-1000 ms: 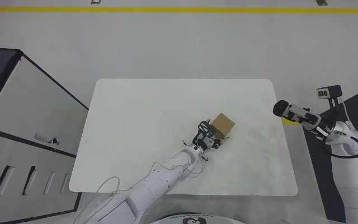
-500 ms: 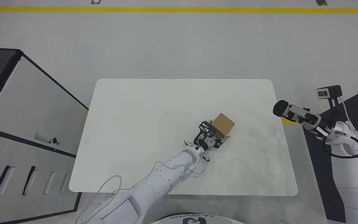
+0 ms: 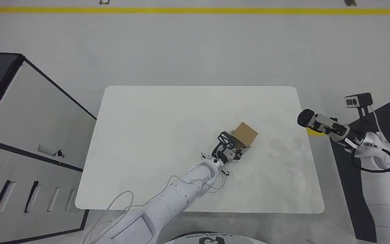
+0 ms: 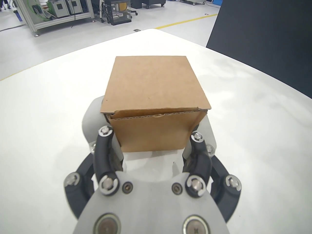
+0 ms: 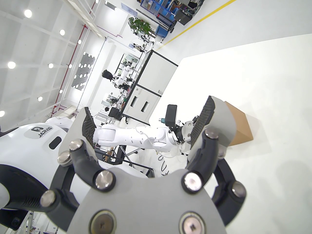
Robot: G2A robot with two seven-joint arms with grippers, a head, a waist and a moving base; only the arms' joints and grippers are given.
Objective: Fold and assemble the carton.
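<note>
Between the finger plates of the left gripper [image 4: 152, 122] sits the carton [image 4: 156, 91], its near lower corners pinched from both sides. The smooth grey plates lie flat against the side walls and hide most of them. The underside cannot be seen. It is a small cube of plain brown corrugated card. Its top flap is folded flat, and a thin dark gap and a ragged fluted edge show under the front lip.

From above, the left gripper [image 3: 226, 146] comes in from the table's near edge. The carton [image 3: 245, 132] stands a little right of the middle of the table [image 3: 152, 122], a matte white top with rounded corners and faint scuffs.

Well apart, at the table's right edge, the right gripper [image 3: 304, 117] hangs spread and empty. In the right wrist view its ribbed black pads [image 5: 88, 124] stand wide apart, and one finger of the right gripper [image 5: 148, 120] covers part of the carton [image 5: 240, 125].
</note>
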